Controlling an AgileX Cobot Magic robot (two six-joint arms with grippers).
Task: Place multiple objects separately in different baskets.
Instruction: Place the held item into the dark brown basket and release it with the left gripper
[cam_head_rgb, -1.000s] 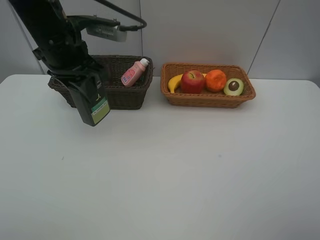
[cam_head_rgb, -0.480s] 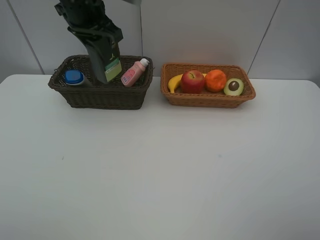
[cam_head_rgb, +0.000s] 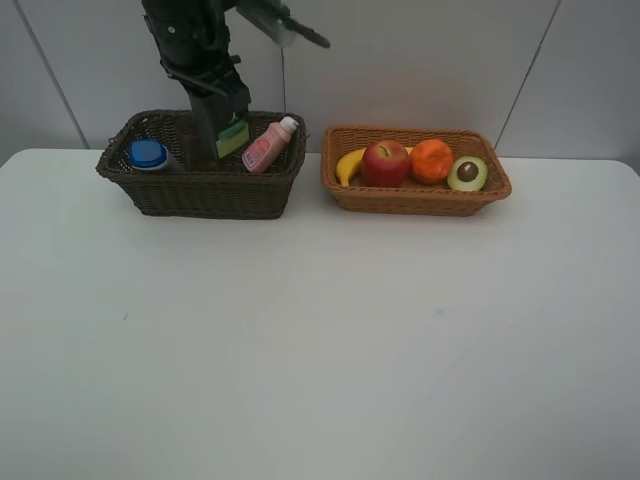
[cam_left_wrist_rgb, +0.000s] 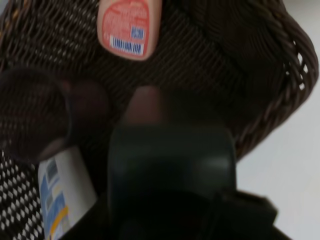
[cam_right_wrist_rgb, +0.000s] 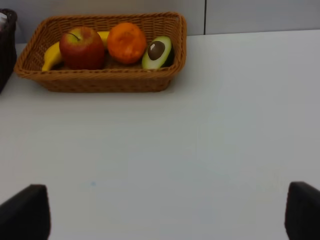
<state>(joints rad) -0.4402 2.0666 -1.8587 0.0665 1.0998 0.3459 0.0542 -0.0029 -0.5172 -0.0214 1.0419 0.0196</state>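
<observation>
My left gripper (cam_head_rgb: 208, 80) is shut on the dark pump bottle (cam_head_rgb: 228, 130), which hangs tilted with its green-labelled end inside the dark brown basket (cam_head_rgb: 200, 195). In that basket lie the white blue-capped shampoo bottle (cam_head_rgb: 148, 154) and the small pink bottle (cam_head_rgb: 268, 146). The left wrist view shows the dark pump bottle (cam_left_wrist_rgb: 170, 170) close up over the basket's weave (cam_left_wrist_rgb: 210, 65), beside the small pink bottle (cam_left_wrist_rgb: 129, 27) and the shampoo bottle (cam_left_wrist_rgb: 62, 195). The tan basket (cam_head_rgb: 415, 200) holds banana (cam_head_rgb: 349, 165), apple (cam_head_rgb: 384, 163), orange (cam_head_rgb: 431, 160) and avocado half (cam_head_rgb: 467, 174). My right gripper (cam_right_wrist_rgb: 162, 210) is open over bare table.
The two baskets stand side by side at the back of the white table (cam_head_rgb: 320, 340), close to the wall. A blurred dark reddish shape (cam_left_wrist_rgb: 35, 115) lies in the dark basket in the left wrist view; I cannot tell what it is.
The left arm has carried the dark pump bottle from in front of the dark basket up and back over it, and now its lower end dips inside. The right gripper has not moved.
</observation>
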